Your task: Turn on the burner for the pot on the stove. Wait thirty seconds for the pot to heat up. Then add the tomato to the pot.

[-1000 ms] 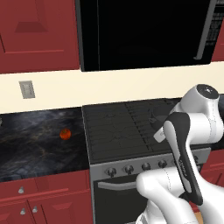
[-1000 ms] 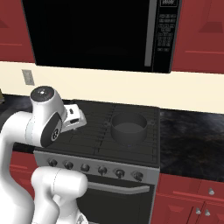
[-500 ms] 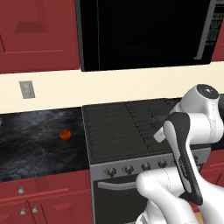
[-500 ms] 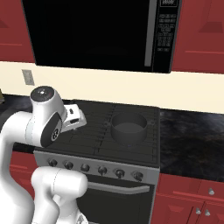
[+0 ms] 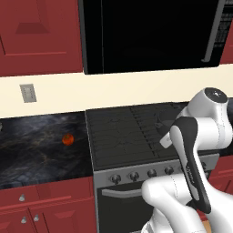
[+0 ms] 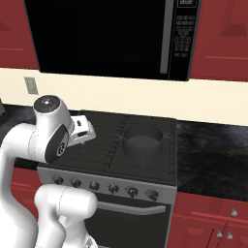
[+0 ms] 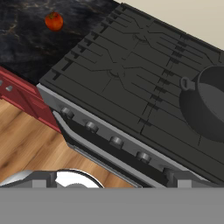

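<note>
Pot (image 6: 142,142) partly cut off at hand view's edge, tomato (image 5: 68,139) on counter (image 5: 36,145), tool spread wide.

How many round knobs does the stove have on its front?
6. All sit in one row on the grey front of the stove, left to right: first knob, second knob, third knob, fourth knob, fifth knob, sixth knob. The right base view shows none hidden.

red-orange tomato (image 5: 68,139), black ribbed stove (image 5: 123,132)
</note>
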You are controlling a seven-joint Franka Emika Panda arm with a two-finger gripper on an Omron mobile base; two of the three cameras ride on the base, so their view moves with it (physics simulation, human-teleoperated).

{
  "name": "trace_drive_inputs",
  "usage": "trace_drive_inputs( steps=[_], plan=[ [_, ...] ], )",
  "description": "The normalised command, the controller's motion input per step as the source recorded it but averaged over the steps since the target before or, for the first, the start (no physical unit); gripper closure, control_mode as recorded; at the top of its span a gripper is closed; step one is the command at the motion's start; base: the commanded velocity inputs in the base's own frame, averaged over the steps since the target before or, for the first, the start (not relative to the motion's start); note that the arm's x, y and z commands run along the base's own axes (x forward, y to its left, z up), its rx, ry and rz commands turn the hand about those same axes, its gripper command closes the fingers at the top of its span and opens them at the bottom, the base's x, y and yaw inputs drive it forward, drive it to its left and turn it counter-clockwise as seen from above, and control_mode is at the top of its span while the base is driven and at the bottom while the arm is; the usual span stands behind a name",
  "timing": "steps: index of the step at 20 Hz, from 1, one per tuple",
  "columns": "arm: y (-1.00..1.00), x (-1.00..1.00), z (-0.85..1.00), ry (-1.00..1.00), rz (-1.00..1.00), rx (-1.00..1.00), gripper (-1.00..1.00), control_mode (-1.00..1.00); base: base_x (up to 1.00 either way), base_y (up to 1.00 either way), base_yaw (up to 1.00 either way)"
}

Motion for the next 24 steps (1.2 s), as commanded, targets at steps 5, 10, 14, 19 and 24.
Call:
trace_drive_inputs(
  steps=[5, 10, 14, 19, 24],
  plan=[
    [0.0, 0.0, 0.0, 0.0, 0.0, 0.0, -1.0, -1.0, 0.0, 0.0, 0.0],
    [0.0, 0.0, 0.0, 0.0, 0.0, 0.0, -1.0, -1.0, 0.0, 0.0, 0.0],
    [0.0, 0.0, 0.0, 0.0, 0.0, 0.0, -1.0, -1.0, 0.0, 0.0, 0.0],
    [0.0, 0.0, 0.0, 0.0, 0.0, 0.0, -1.0, -1.0, 0.0, 0.0, 0.0],
    [0.0, 0.0, 0.0, 0.0, 0.0, 0.0, -1.0, -1.0, 0.0, 0.0, 0.0]
  ],
)
